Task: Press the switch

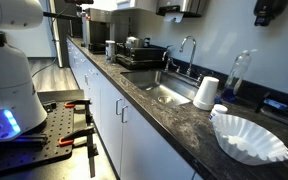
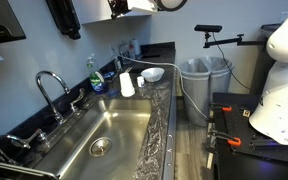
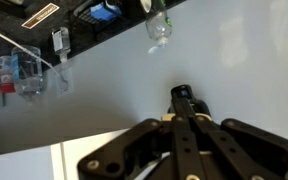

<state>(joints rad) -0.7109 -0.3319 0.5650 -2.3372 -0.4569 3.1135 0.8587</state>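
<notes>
end effector [image 3: 183, 93]: seen in the wrist view coming up from the bottom edge, its two fingers drawn together at the tip with nothing between them, in front of a plain grey wall [image 3: 244, 70].
switch [image 3: 59, 42]: seemingly the small white plate on that wall, at the upper left of the wrist view, with a thin cord beside it; too small to be sure. It is well apart from the end effector.
bottle [image 3: 159, 22]: clear, at the top edge of the wrist view, near a blue object [image 3: 105, 12].
bench [image 1: 174, 120]: a dark stone counter along the wall, shown in both exterior views.
sink [image 2: 124, 125]: steel, set into the bench, with a curved faucet [image 2: 52, 85] behind it.
cup [image 1: 206, 92]: white, upside down on the bench just past the sink.
paper filters [image 1: 249, 138]: a white fluted stack on the bench, near the cup.
bins [image 2: 204, 75]: grey, on the floor at the end of the bench.
robot base [image 2: 284, 75]: white, beside the bench.
</notes>
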